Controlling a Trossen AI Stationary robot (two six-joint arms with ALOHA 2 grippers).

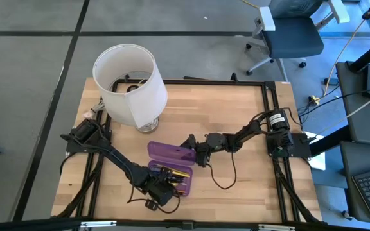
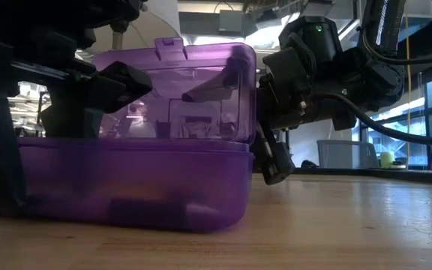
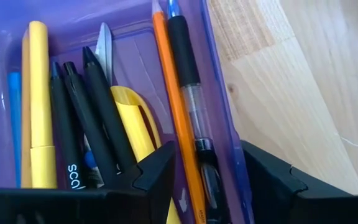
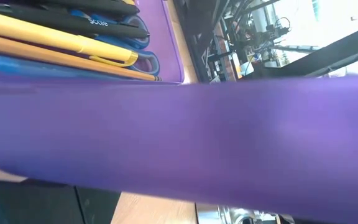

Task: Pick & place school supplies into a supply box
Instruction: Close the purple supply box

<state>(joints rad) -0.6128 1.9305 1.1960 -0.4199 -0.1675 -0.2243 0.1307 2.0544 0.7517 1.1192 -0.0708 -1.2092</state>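
Apparently the task is nearly done: pens, pencils and scissors [image 3: 104, 46] lie inside the translucent purple plastic case [image 1: 172, 165], lower centre of the wooden counter [image 1: 236, 115]. Left gripper [image 1: 161, 190] is down astride the case's side wall, jaws released; right gripper [image 1: 199, 153] jaws spread at the lid.

The counter [image 1: 236, 186] is pale wood with a visible grain and a smooth, lightly sheened finish. The box [image 3: 219, 118] is translucent purple plastic, glossy and smooth, and its raised lid [image 2: 201, 90] lets the room behind show through. Inside it, the dark pens [image 3: 98, 118] look like matt black plastic, the yellow pen [image 3: 39, 106] like smooth plastic, and the orange pencil [image 3: 173, 118] has a painted, slightly shiny coat. One pen [image 3: 194, 106] has a clear plastic barrel with a matt black rubbery grip. The scissors' blade [image 3: 104, 50] is bare grey metal. The lampshade [image 1: 133, 90] looks like matt white cloth or paper. The left fingers [image 3: 154, 180] are matt black plastic.
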